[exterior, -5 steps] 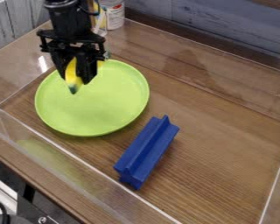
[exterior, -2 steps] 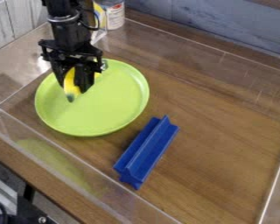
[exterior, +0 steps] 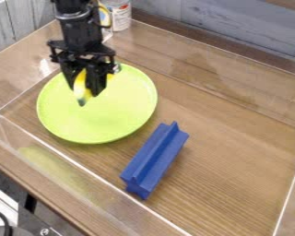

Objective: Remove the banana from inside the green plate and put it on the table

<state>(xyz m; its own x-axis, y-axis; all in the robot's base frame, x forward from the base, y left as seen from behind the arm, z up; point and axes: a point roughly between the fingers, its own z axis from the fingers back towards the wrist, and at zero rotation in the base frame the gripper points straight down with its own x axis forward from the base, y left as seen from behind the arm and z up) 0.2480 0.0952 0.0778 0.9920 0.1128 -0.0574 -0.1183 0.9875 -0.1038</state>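
Claw (exterior: 85,86) clamped tight on banana (exterior: 82,90), pointing straight down over plate (exterior: 123,115), at plate's 11 o'clock. Banana held crosswise, slanted between fingers, green tip toward front-left, just above plate. Blue block (exterior: 155,159) on worktop (exterior: 236,111), plate's 4 o'clock.

The black arm reached straight down, its tool (exterior: 85,85) pointing vertically, fingers clamped tight on the banana (exterior: 81,89).
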